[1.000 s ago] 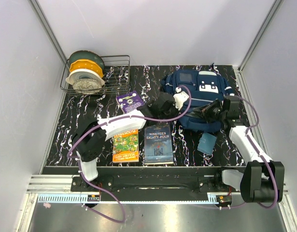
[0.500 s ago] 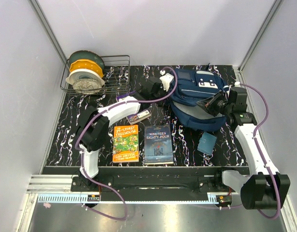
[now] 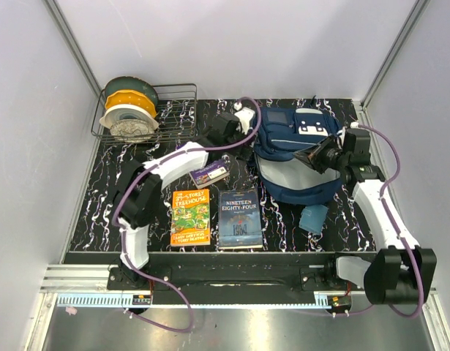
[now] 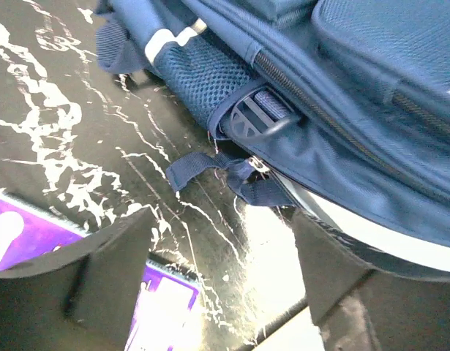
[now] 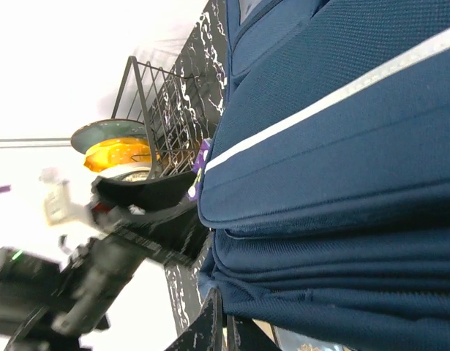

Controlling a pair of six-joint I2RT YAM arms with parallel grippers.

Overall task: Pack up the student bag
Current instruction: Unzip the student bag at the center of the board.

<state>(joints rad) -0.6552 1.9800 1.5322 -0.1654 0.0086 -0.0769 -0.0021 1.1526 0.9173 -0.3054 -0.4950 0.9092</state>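
Observation:
The navy student bag (image 3: 298, 150) lies at the back right of the table, and its pale lining shows along the lower opening. My left gripper (image 3: 243, 126) hovers at the bag's left side with its jaws open and nothing between them. In the left wrist view this gripper (image 4: 223, 219) frames bare table, with the bag's zipper pull tab (image 4: 246, 172) just beyond the fingertips. My right gripper (image 3: 312, 156) sits on top of the bag. Seen from the right wrist, it (image 5: 223, 307) is shut, pinching the bag's fabric edge (image 5: 334, 183).
A purple book (image 3: 209, 174) lies left of the bag, under my left forearm. Two books (image 3: 191, 217) (image 3: 240, 218) rest near the front edge. A small teal pouch (image 3: 313, 218) sits below the bag. A wire rack (image 3: 177, 110) with plates and bowls stands at the back left.
My left gripper moved back along the bag's left side and opened. The bag shifted and its opening now gapes. The purple book moved toward the front.

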